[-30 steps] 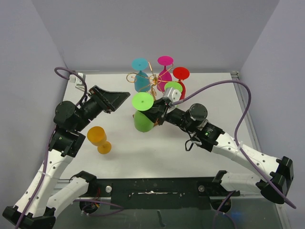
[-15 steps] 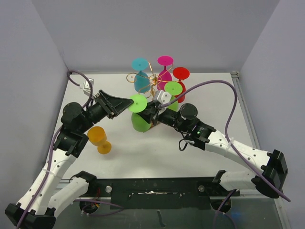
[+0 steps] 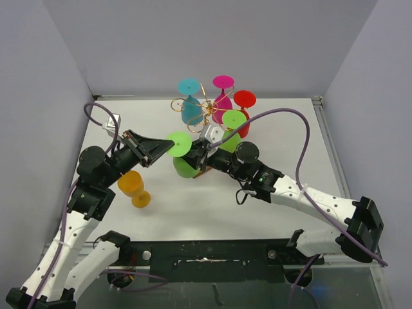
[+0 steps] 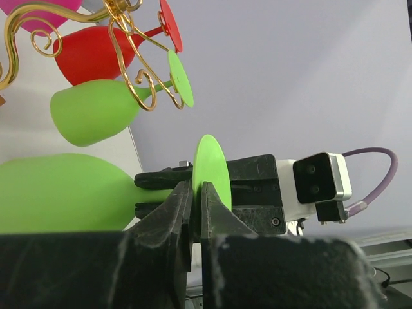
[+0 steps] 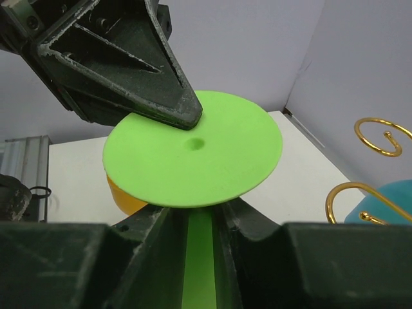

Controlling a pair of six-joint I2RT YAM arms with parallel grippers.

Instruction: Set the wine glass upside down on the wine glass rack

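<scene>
The green wine glass (image 3: 187,166) hangs upside down over the table, its round foot (image 3: 179,144) on top. My right gripper (image 3: 201,153) is shut on its stem (image 5: 201,257), just under the foot (image 5: 193,158). My left gripper (image 4: 195,193) is shut on the rim of that foot (image 4: 212,168), its fingertip (image 5: 185,116) pressing on the disc's top. The wine glass rack (image 3: 206,109), gold wire with curled arms (image 4: 138,71), stands just behind the glass at the back middle.
Cyan (image 3: 190,103), magenta (image 3: 223,90), red (image 3: 244,102) and green (image 3: 233,123) glasses hang on the rack. An orange glass (image 3: 133,187) stands on the table under my left arm. White walls close in the back and both sides.
The right arm carried the green glass left, away from the rack. The left gripper dipped and turned to meet it and closed on the foot's rim.
</scene>
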